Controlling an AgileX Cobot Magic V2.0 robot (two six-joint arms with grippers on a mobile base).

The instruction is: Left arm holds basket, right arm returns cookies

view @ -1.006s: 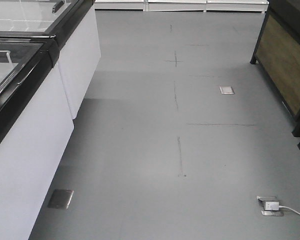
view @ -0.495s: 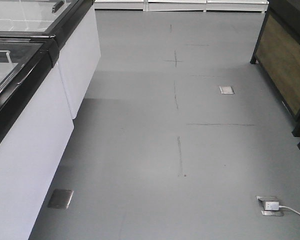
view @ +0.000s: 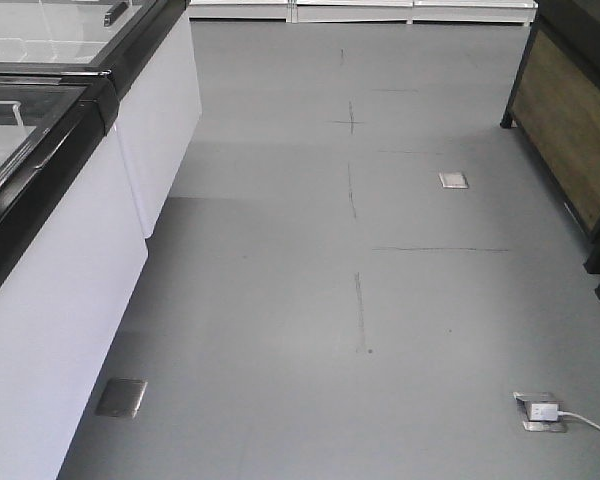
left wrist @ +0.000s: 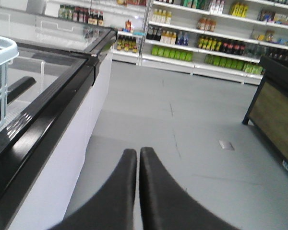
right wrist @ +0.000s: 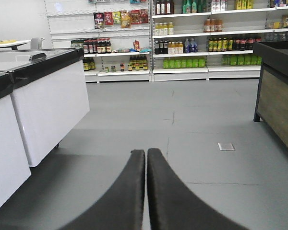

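Left gripper (left wrist: 138, 153): closed, fingers together, nothing held, above floor (left wrist: 192, 129) beside freezer (left wrist: 72, 96).
Right gripper (right wrist: 146, 153): closed, nothing held, facing drink shelves (right wrist: 201, 48).
Basket (left wrist: 1, 72): far left in left wrist view, over freezer glass.

Ends at the left gripper (left wrist: 138, 152) in two matte black fingers (left wrist: 125, 187): smooth, curved, rounded at the tips, flaring wide toward the base. Looks alike at the right gripper (right wrist: 146, 153): same dark charcoal, plain surfaces, faint grey sheen along the inner edges.
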